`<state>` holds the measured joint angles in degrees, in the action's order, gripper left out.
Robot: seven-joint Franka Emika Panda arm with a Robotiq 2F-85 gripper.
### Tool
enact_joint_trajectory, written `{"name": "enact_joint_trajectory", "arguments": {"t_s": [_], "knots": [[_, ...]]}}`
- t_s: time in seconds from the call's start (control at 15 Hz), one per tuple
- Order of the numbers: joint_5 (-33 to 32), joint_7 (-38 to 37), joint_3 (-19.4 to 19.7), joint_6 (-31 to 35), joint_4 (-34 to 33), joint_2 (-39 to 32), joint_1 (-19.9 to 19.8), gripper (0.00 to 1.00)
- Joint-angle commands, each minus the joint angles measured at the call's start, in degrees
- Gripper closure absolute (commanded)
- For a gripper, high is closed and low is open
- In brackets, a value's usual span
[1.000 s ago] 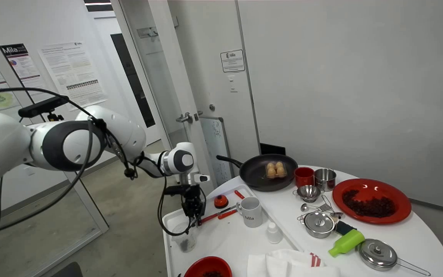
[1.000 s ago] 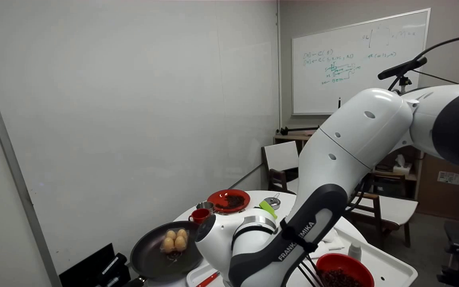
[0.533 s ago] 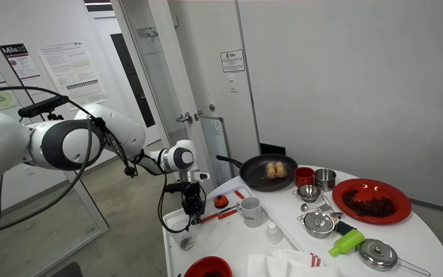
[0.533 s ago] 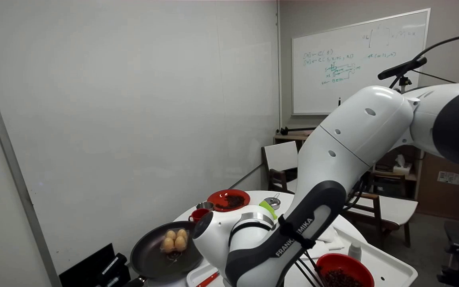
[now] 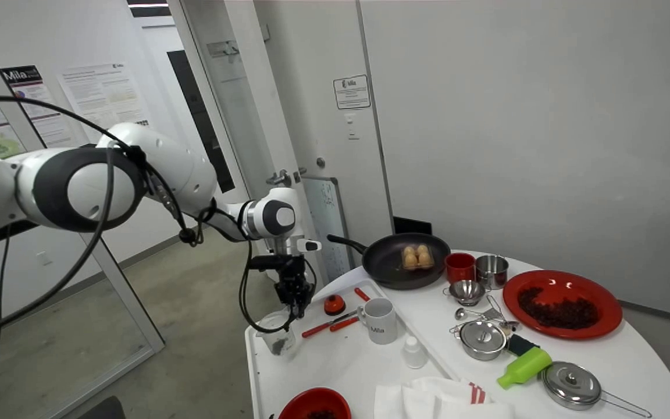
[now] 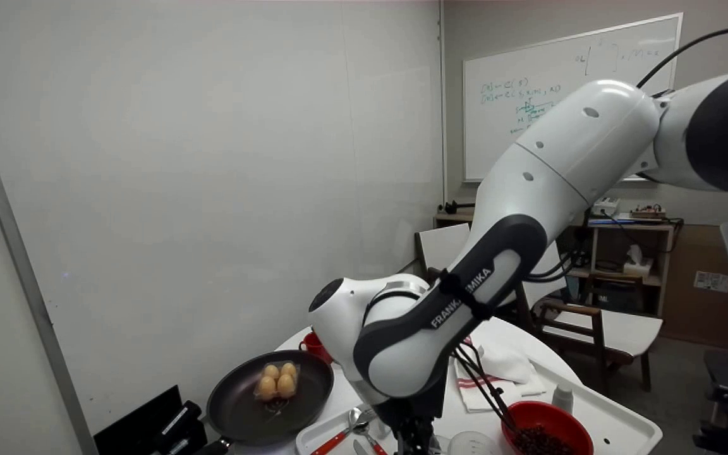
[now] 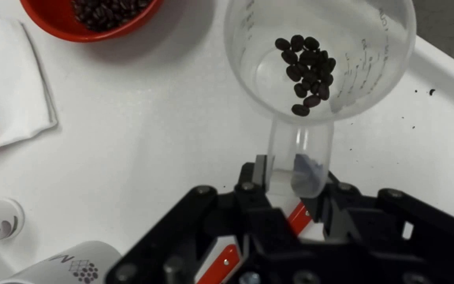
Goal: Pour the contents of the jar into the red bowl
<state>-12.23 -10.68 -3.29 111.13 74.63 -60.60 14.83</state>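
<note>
One clear, marked jar [image 7: 353, 43], dark beans [image 7: 309, 59] inside, is clamped by its handle [image 7: 309, 136] in the claw [image 7: 296, 177] by the left edge of the tabletop [image 5: 626, 366] in an exterior view, one glossy red bowl [image 5: 314, 397] of beans nearer me, white tray [image 5: 344, 364] between, four eggs [image 5: 423, 258] in one pan [image 5: 382, 266] toward the far edge.

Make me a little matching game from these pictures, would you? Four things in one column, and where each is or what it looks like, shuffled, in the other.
Things:
1. Clear jar
2. Eggs
3. Small red bowl
4. Cloth

Places, colours, states:
A. In the black pan
B. White and red-striped
C. Held by its handle between the jaws
D. Holding dark beans, apart from the jaws

Pairs: 1-C; 2-A; 3-D; 4-B
</note>
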Motion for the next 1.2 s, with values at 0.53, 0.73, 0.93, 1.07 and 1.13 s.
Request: {"name": "enact_joint_trajectory", "arguments": {"t_s": [0.53, 0.73, 0.93, 1.07, 1.13], "knots": [[9.21, 2.34, 0.69, 12.75, 32.77, 22.22, -11.34, 0.89], [10.02, 4.82, 0.87, 16.61, 38.67, 25.91, -13.13, 0.89], [11.32, 0.61, 2.64, 17.08, 42.48, 28.86, -13.28, 0.89], [13.05, -2.08, 3.74, 16.26, 44.00, 30.26, -13.41, 0.89], [13.99, -4.05, 4.47, 16.02, 44.77, 30.90, -13.38, 0.89]]}}
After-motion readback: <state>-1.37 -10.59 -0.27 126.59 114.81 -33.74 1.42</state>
